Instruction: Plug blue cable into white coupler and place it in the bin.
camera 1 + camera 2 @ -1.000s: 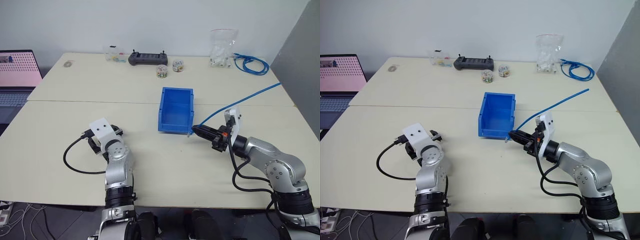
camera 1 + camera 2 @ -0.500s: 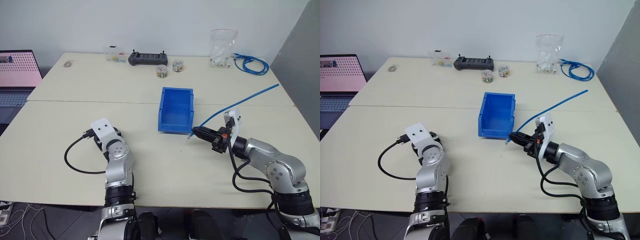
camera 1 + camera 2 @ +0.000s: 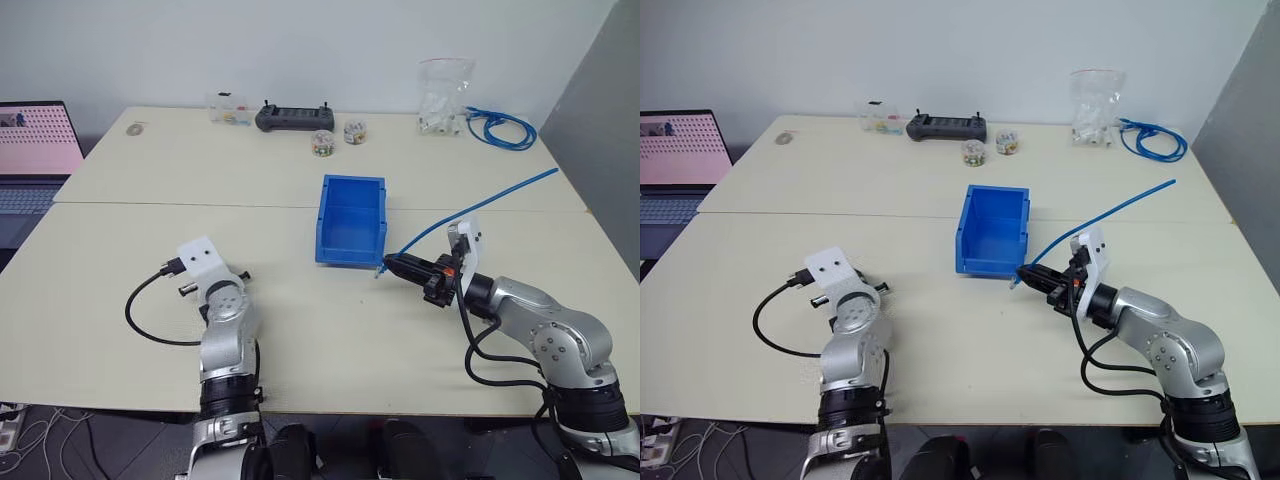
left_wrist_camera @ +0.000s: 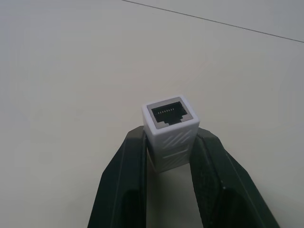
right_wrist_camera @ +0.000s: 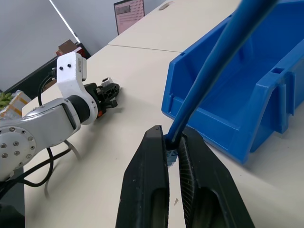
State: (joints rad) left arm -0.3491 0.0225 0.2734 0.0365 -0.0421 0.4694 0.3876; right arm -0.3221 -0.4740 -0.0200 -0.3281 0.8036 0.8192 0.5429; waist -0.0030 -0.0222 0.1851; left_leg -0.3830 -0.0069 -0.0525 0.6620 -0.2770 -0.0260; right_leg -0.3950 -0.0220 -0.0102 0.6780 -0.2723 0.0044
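Two claws busy, I see: left claw [image 4: 171, 164] grasping coupler [image 4: 171, 130]; right claw [image 5: 173, 156] clenched on cable [image 5: 213, 61], bin [image 3: 352, 220] at its 11 o'clock.

Far edge of table [image 3: 150, 330], well beyond both grippers: black controller [image 3: 294, 117], two small jars [image 3: 323, 143], clear parts bag [image 3: 445, 97], coiled blue cable bundle [image 3: 503, 127]. Laptop [image 3: 35, 150] off past the left gripper's side.
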